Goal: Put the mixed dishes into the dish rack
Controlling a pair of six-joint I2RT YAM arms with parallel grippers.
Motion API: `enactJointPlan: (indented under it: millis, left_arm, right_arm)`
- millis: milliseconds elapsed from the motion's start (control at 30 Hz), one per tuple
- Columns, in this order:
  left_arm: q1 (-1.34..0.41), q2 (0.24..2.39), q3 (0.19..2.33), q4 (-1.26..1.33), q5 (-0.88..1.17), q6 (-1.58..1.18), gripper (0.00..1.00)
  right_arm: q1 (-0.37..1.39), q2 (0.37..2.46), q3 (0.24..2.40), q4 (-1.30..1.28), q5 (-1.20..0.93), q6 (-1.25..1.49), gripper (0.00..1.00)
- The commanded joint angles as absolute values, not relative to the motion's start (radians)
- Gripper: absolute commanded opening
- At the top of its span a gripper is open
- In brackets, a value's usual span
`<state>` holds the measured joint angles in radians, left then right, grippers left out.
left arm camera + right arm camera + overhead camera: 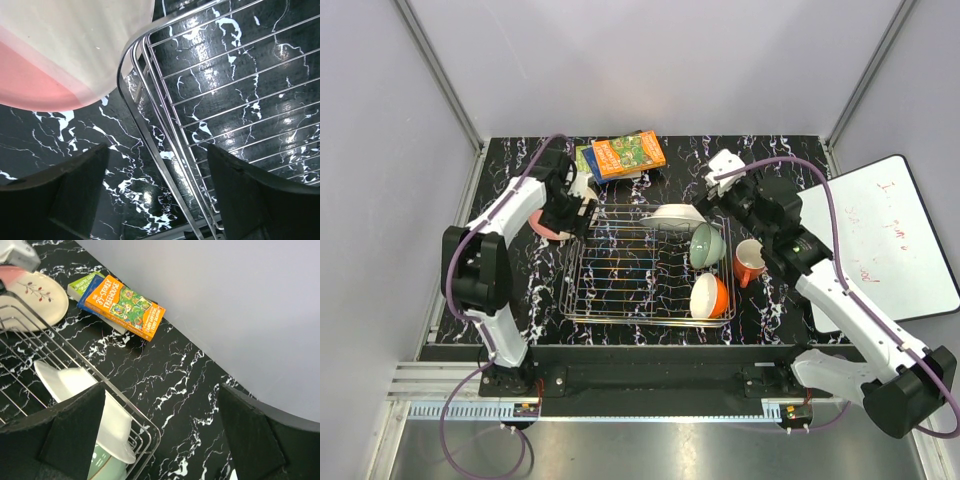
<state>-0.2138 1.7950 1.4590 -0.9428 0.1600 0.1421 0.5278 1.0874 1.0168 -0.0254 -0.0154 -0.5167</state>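
Black marbled tabletop (pixel 520 290) enclosed by pale grey walls, with the dish rack (pixel 620 285) at its centre. We count three dishes inside the rack: the white plate (pixel 672 214) leaning at the far edge, the pale green bowl (pixel 706 243) just in front of it by the right side, and the orange bowl (pixel 708 296) in the near right corner. Two dishes lie outside it: the orange-red mug (pixel 748 262) stands on the table just beside the rack's right edge, and the pink-and-cream plate (pixel 552 225) lies flat just off the far left corner. We find no pink cup in any view. The left gripper (pixel 157 175) hangs over that far left corner with its jaws spread and the rack's rim between them, the plate's rim close ahead. The right gripper (pixel 160 395) is spread wide and empty, above the rack's far right corner near the white plate. The colourful books (pixel 628 154) at the far edge and the whiteboard (pixel 880 235) off to the right play no part. We judge the loading roughly half done, with the rack's rim the likely next grip for the left arm and the mug for the right.
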Motion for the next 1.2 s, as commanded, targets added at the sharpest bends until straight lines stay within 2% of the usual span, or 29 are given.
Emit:
enactJointPlan:
  millis: [0, 67, 100, 167, 267, 400, 500, 767, 1167]
  left_arm:
    - [-0.209, 1.781, 1.439, -0.884, 0.175, 0.167, 0.68]
    - [-0.209, 1.782, 1.421, -0.884, 0.210, 0.167, 0.60]
    - [-0.210, 1.781, 1.414, -0.887, 0.221, 0.167, 0.51]
    - [-0.210, 1.778, 1.387, -0.887, 0.253, 0.166, 0.41]
    - [-0.215, 1.772, 1.346, -0.907, 0.288, 0.179, 0.36]
    - [-0.219, 1.747, 1.289, -0.917, 0.298, 0.199, 0.34]
    - [-0.227, 1.717, 1.252, -0.920, 0.328, 0.206, 0.25]
    - [-0.267, 1.651, 1.177, -0.957, 0.409, 0.224, 0.22]
    - [-0.282, 1.626, 1.043, -1.008, 0.450, 0.272, 0.25]
  right_arm:
    - [0.523, 1.065, 1.026, 0.049, 0.066, -0.397, 1.00]
    - [0.525, 1.057, 1.002, 0.083, 0.072, -0.387, 1.00]
    - [0.523, 1.046, 0.993, 0.097, 0.069, -0.384, 1.00]
    - [0.523, 1.045, 0.982, 0.107, 0.060, -0.382, 1.00]
    - [0.523, 1.055, 0.992, 0.088, 0.057, -0.380, 1.00]
    - [0.523, 1.057, 0.989, 0.094, 0.054, -0.374, 1.00]
    - [0.525, 1.061, 0.980, 0.103, 0.054, -0.368, 1.00]
    - [0.525, 1.071, 0.968, 0.087, 0.055, -0.367, 1.00]
    - [0.523, 1.114, 0.982, 0.100, 0.014, -0.335, 1.00]
